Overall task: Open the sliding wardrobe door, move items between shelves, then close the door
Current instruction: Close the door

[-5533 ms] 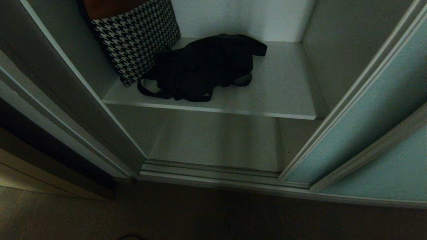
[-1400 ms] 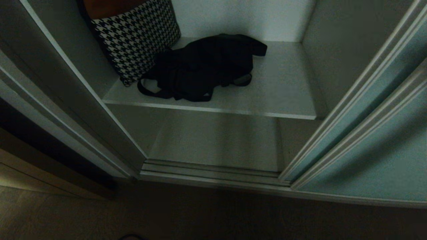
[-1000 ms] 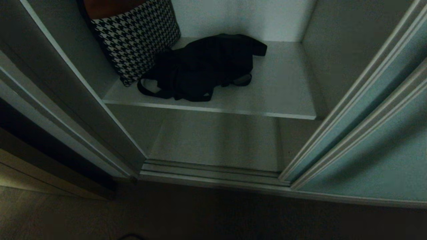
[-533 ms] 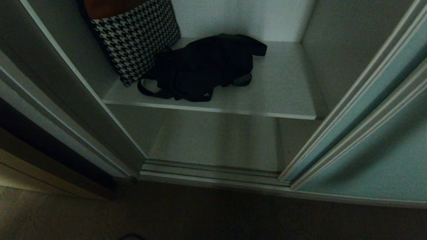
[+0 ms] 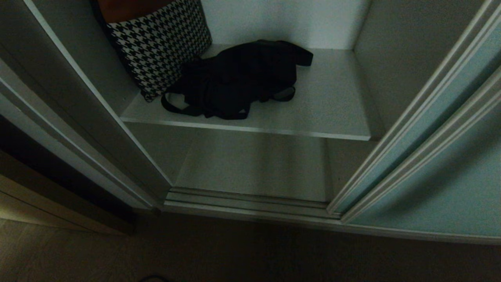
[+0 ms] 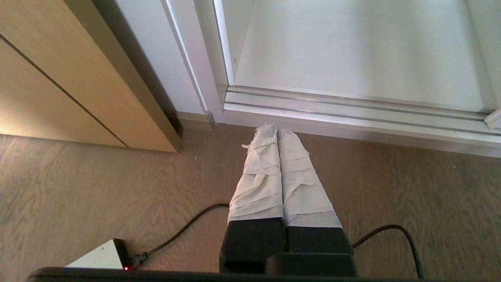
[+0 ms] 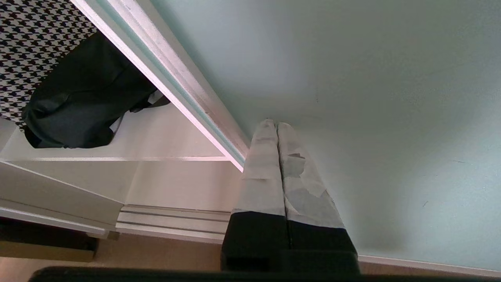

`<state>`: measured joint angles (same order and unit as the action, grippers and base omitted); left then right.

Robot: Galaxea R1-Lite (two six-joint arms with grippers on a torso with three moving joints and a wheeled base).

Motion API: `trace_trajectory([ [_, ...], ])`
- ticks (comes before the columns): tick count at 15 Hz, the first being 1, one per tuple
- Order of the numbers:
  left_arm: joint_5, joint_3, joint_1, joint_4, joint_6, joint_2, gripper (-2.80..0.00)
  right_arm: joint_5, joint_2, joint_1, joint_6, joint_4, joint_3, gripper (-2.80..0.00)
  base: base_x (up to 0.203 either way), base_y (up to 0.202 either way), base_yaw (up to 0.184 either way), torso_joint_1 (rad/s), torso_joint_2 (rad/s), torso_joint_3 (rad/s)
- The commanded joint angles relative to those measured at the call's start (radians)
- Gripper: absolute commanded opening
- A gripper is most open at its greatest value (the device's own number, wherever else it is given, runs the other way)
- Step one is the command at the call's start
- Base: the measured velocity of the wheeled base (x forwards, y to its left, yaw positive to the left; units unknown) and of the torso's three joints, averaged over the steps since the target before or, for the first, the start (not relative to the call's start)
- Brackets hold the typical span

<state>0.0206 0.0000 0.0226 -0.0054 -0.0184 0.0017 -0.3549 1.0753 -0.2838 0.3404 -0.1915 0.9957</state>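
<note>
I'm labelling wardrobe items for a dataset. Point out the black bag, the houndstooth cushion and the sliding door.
black bag (image 5: 238,78): head view, middle of its body.
houndstooth cushion (image 5: 160,43): head view, patterned face.
sliding door (image 7: 352,78): right wrist view, frosted panel.

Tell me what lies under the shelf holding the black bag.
Under the shelf with the black bag a bare lower board shows. Its back part is hidden by the shelf.

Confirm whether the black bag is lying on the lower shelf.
No. The black bag lies on the upper shelf, touching the houndstooth cushion.
</note>
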Motion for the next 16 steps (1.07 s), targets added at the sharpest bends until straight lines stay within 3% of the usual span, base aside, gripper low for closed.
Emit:
trace_trajectory([
  [1, -0.001, 0.0, 0.0, -0.001, 0.0, 0.0, -2.8, -0.001, 0.022, 0.0, 0.001, 0.0, 0.0, -2.8, 0.0, 0.0, 0.0, 0.0, 0.0, 0.0],
  [8, 0.001, 0.0, 0.0, -0.001, 0.0, 0.0, -2.8, -0.006, 0.006, 0.087, -0.006, 0.0, -0.004, -2.8, 0.0, 0.0, 0.0, 0.0, 0.0, 0.0],
  [13, 0.001, 0.0, 0.0, -0.001, 0.0, 0.0, -2.8, -0.007, 0.034, 0.104, -0.006, -0.014, 0.002, -2.8, 0.0, 0.0, 0.0, 0.0, 0.0, 0.0],
  [16, 0.001, 0.0, 0.0, -0.001, 0.0, 0.0, -2.8, -0.006, 0.036, 0.195, -0.007, -0.022, 0.013, -2.8, 0.0, 0.0, 0.0, 0.0, 0.0, 0.0],
])
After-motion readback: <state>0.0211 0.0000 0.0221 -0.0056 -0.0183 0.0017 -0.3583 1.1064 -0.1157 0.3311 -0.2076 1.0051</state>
